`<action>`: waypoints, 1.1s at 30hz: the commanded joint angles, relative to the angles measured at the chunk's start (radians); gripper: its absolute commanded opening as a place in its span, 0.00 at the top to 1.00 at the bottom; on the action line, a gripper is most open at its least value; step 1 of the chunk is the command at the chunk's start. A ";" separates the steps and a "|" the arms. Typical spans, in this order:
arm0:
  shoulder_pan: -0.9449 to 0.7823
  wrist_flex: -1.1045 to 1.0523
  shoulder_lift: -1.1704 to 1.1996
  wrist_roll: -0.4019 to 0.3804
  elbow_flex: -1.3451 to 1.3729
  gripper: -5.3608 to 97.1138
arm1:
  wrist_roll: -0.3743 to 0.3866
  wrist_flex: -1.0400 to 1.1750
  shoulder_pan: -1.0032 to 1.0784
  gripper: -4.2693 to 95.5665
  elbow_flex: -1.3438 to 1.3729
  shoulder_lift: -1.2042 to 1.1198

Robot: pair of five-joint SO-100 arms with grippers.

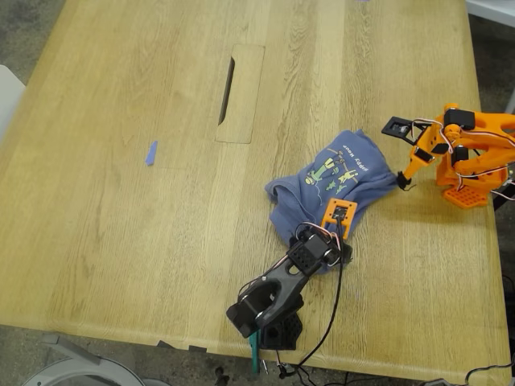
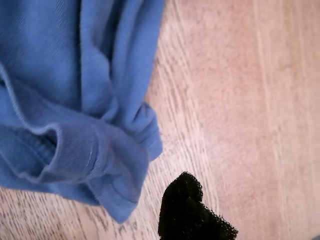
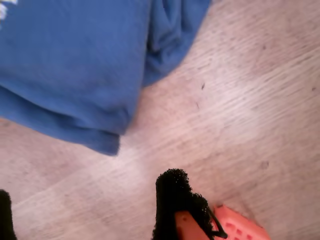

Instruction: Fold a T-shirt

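At the worktop's (image 1: 121, 265) near edge stands the black arm, and my first gripper (image 1: 344, 229) reaches from it over the closest part of the T-shirt (image 1: 338, 189). Its wrist view shows one black fingertip (image 2: 182, 205) above bare wood just beside a bunched, rolled hem. The cloth is not between the jaws, so it holds nothing. How wide it stands I cannot tell, since the other jaw is out of that picture.

The T-shirt lies crumpled toward the exterior view's right, between the two arms and print side up. Its lower part is heaped in loose folds, so it probably needs spreading before any clean fold.

Beyond it, by the worktop's edge at the exterior view's right, my second gripper (image 1: 400, 157) on the orange arm hangs at the shirt's corner. Its fingertips (image 3: 172, 195) are spread well apart over bare wood with nothing in them, likely poised to take that doubled edge.

Farther off, well apart from the shirt, lie a small blue scrap (image 1: 150, 153) and a long slot (image 1: 228, 80) in an inset panel.
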 commanded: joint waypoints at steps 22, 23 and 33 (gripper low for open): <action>-0.423 -0.632 -0.394 0.397 -0.328 0.95 | -0.018 -0.388 -0.156 0.96 -0.390 -0.393; -0.440 -0.638 -0.402 0.400 -0.325 0.95 | -0.020 -0.400 -0.161 0.96 -0.417 -0.423; -0.529 -0.727 -0.448 0.360 -0.235 0.95 | -0.018 -0.611 -0.227 0.96 -0.565 -0.701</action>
